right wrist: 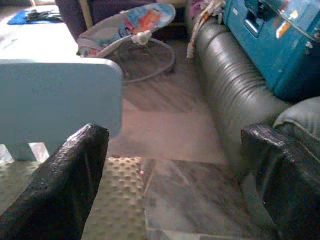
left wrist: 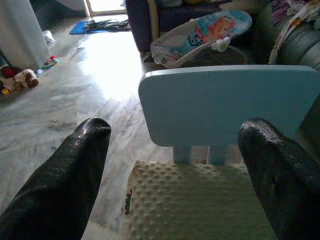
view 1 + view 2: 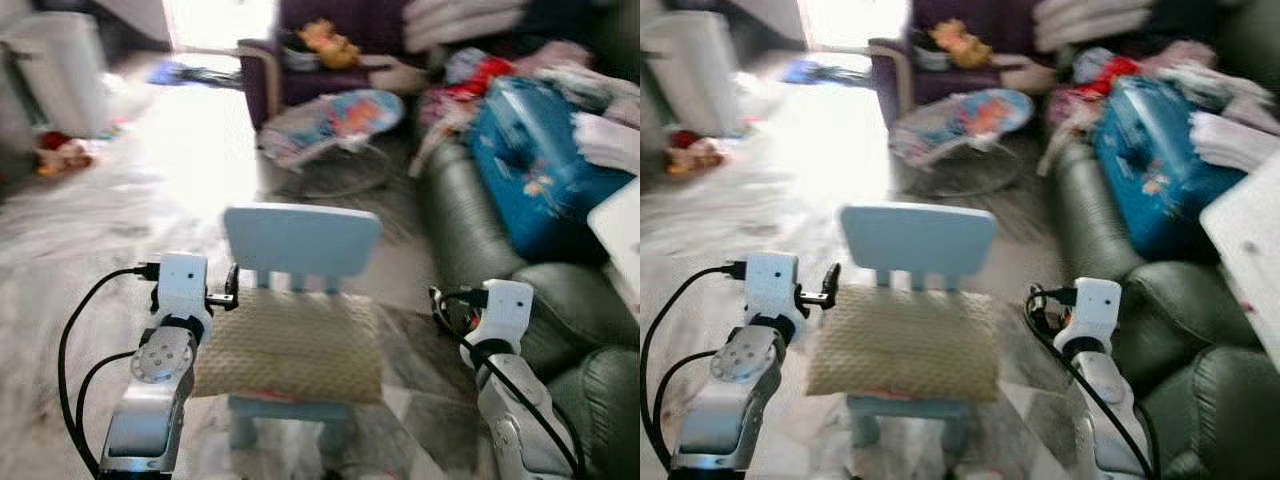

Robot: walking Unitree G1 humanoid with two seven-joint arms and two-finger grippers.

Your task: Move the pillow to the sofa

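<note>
Nearest, at the lower left of the frame, the left end effector (image 2: 172, 165) is raised beside the pillow's left edge, its two black fingers (image 2: 65, 175) spread wide with nothing between them. At the lower right the right end effector (image 1: 175, 175) is held up in the gap between chair and sofa, fingers equally wide apart and empty.

Between them, low in the centre, the pillow (image 3: 290, 345) lies flat on the seat of a small pale blue chair (image 3: 300, 240). It is beige with a bumpy, dotted cover, and its far edge sits against the chair's backrest posts.

To the right runs the grey-green sofa (image 3: 470, 215), its arm just beside the right end effector. On it, in the upper right, rests a blue case (image 3: 535, 170) among heaps of clothes (image 3: 470, 75).

Farther back, upper centre, a baby bouncer (image 3: 335, 120) stands on the marble floor (image 3: 120, 220) before a dark purple armchair (image 3: 270, 75). A soft toy (image 3: 62, 155) lies at the far left.
</note>
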